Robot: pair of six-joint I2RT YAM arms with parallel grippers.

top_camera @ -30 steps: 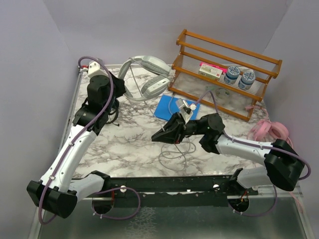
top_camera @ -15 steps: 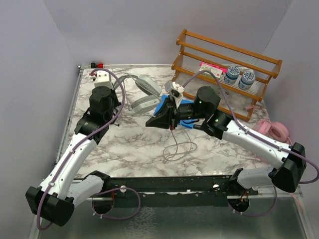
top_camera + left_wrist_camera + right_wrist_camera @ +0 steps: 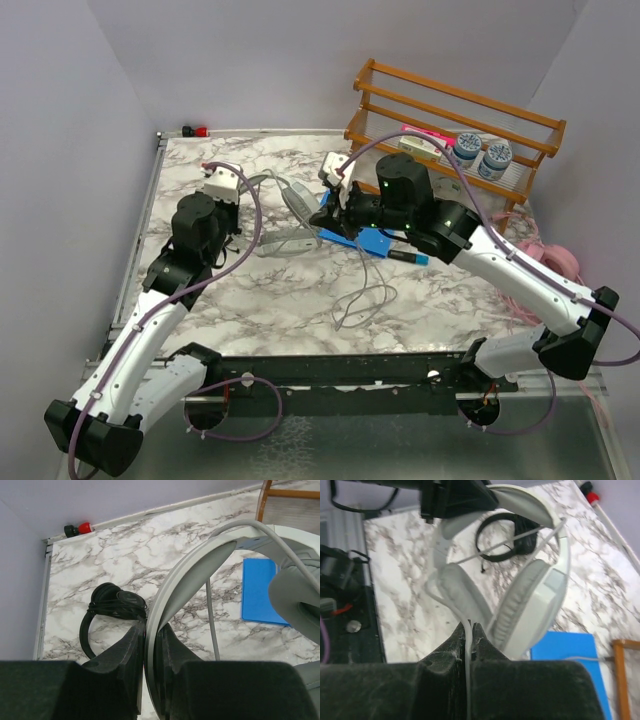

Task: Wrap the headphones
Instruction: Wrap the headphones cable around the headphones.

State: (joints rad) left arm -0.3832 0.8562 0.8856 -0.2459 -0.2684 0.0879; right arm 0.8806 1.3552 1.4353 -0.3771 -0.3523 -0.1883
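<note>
Two grips at once: left gripper (image 3: 150,641) clenched on the grey-white headphones (image 3: 530,600) at the headband, right gripper (image 3: 468,640) pinching their grey cable (image 3: 362,298); black headphones (image 3: 115,605) near the table's (image 3: 165,545) left edge.

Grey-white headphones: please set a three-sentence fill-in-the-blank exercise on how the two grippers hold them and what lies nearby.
The left gripper is shut on the grey-white headphones' ___.
The right gripper pinches their grey ___.
The flat pad lying nearby is coloured ___.
Missing: headband, cable, blue.
</note>
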